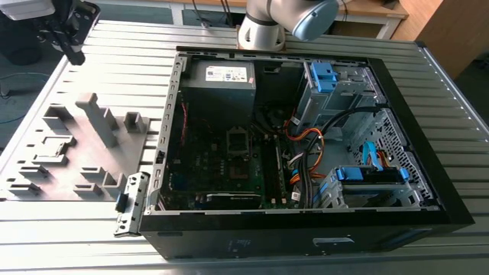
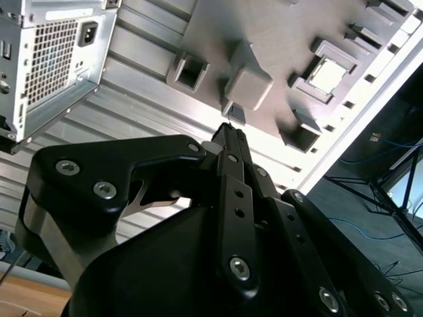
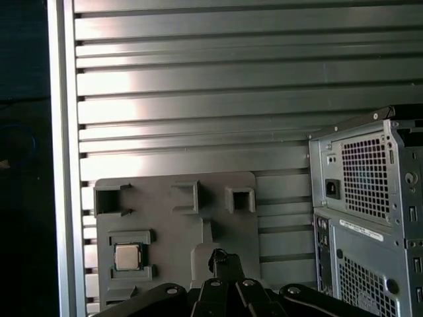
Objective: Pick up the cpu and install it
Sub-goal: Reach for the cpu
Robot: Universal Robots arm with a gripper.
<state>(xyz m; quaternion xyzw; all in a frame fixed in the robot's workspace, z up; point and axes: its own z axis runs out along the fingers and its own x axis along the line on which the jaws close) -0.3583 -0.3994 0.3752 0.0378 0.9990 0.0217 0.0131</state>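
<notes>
The cpu (image 3: 127, 256) is a small square chip with a shiny silver top. It lies flat in a square seat of the grey holder tray (image 3: 178, 228), and it also shows in the second wrist view (image 2: 328, 74). My gripper (image 3: 225, 256) hangs above the tray, off to one side of the chip and clear of it. Its dark fingers (image 2: 229, 135) are pressed together with nothing between them. In the exterior view the gripper (image 1: 75, 54) is high over the far end of the tray (image 1: 77, 149), at the exterior view's left of the open computer case (image 1: 306, 223).
The case lies open on a slatted metal table (image 1: 114, 51), showing the motherboard (image 1: 229, 166), orange and black cables (image 1: 306, 154) and blue-tabbed drive cages (image 1: 367, 177). The tray carries several raised grey posts (image 1: 99, 117). The arm's base (image 1: 264, 26) stands behind the case.
</notes>
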